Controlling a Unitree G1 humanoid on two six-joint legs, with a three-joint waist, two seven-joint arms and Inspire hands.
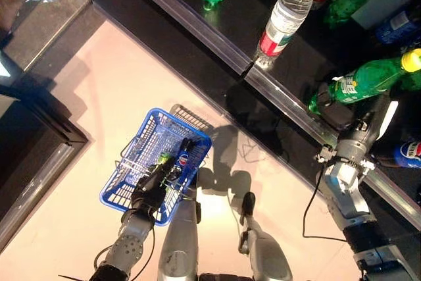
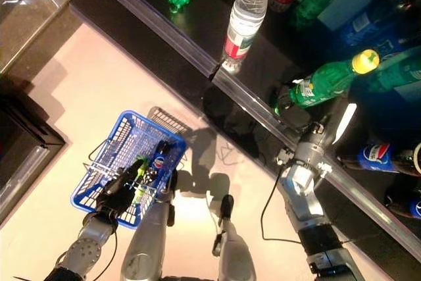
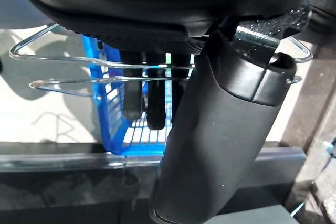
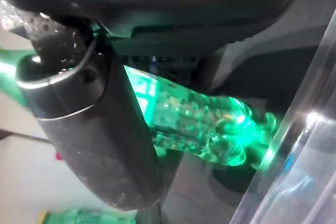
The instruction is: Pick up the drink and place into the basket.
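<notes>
Pick-up step: right hand (image 1: pixel 337 115) fingers spread around the yellow-capped green plastic bottle (image 1: pixel 368 78) on the black shelf (image 1: pixel 276 90); next, lifting it to the blue wire basket (image 1: pixel 128 192), whose handles the left hand (image 1: pixel 150 192) fingers gripped

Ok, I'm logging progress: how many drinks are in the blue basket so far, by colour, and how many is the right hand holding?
In the blue basket:
Green bottle: 1
Dark cola bottle: 1
In the right hand, fingers still spread:
Yellow-capped green bottle: 0
Total: 2

right robot hand (image 1: pixel 343 118) open around green bottle (image 1: pixel 365 81) | left robot hand (image 1: pixel 150 192) holds blue basket (image 1: pixel 141 153)
</notes>
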